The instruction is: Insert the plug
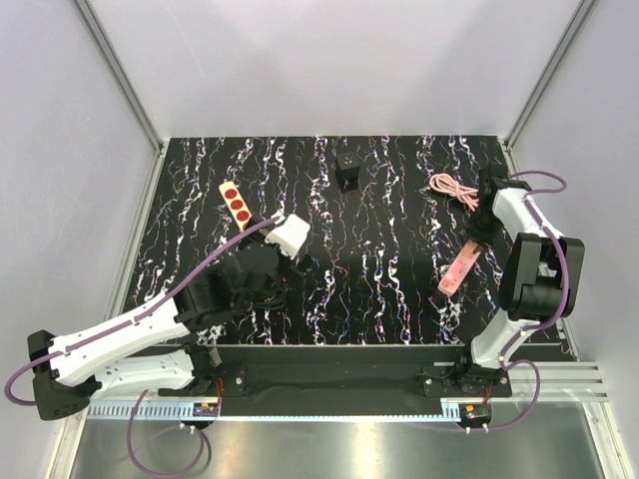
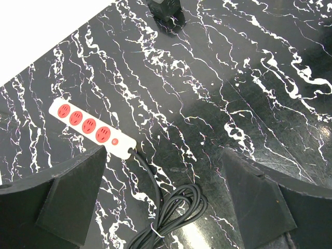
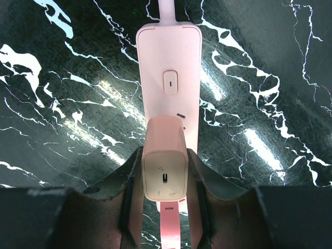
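A pale pink plug (image 3: 165, 166), a boxy adapter, sits between the fingers (image 3: 129, 194) of my right gripper (image 3: 165, 174), which is shut on it. Its far end points down at the face of a pink power strip (image 3: 170, 72) lying on the black marbled table; the prongs are hidden. In the top view that strip (image 1: 459, 267) lies at the right, under my right gripper (image 1: 485, 230). My left gripper (image 2: 166, 202) stands open above a coiled black cable (image 2: 179, 210), holding nothing.
A white power strip with several red sockets (image 2: 91, 127) lies at the left, its black cable running under my left gripper (image 1: 262, 267). A small black block (image 1: 347, 175) stands at the back middle. A coiled pink cable (image 1: 451, 187) lies at the back right.
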Action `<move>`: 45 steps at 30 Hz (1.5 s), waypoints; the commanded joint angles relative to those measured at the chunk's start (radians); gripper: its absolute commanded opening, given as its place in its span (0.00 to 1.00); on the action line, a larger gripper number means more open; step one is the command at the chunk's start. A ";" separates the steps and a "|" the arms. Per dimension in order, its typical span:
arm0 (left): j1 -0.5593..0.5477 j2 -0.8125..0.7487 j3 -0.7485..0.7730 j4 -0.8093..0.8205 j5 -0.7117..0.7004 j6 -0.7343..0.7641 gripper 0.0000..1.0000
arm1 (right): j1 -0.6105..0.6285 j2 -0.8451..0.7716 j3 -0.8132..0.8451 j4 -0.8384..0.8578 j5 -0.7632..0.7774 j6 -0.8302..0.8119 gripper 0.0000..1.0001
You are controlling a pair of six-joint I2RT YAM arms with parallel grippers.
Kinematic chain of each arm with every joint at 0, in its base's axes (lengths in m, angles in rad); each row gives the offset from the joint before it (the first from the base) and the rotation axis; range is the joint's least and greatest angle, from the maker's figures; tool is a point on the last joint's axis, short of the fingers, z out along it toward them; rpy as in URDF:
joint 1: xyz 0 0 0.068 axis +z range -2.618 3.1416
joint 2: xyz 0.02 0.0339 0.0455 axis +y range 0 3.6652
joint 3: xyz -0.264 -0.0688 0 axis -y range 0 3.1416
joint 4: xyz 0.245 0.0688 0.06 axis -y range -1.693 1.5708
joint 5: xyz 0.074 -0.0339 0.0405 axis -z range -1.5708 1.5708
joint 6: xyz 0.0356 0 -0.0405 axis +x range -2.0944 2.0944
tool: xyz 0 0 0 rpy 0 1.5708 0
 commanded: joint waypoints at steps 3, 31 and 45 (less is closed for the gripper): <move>-0.001 0.005 -0.002 0.027 -0.007 0.006 0.99 | -0.012 -0.015 0.049 0.029 0.024 -0.008 0.00; -0.001 -0.003 0.000 0.024 0.002 0.001 0.99 | -0.023 -0.015 0.000 0.038 -0.031 0.000 0.00; -0.003 0.007 0.001 0.024 0.007 0.003 0.99 | -0.029 -0.012 -0.013 -0.030 -0.049 -0.023 0.00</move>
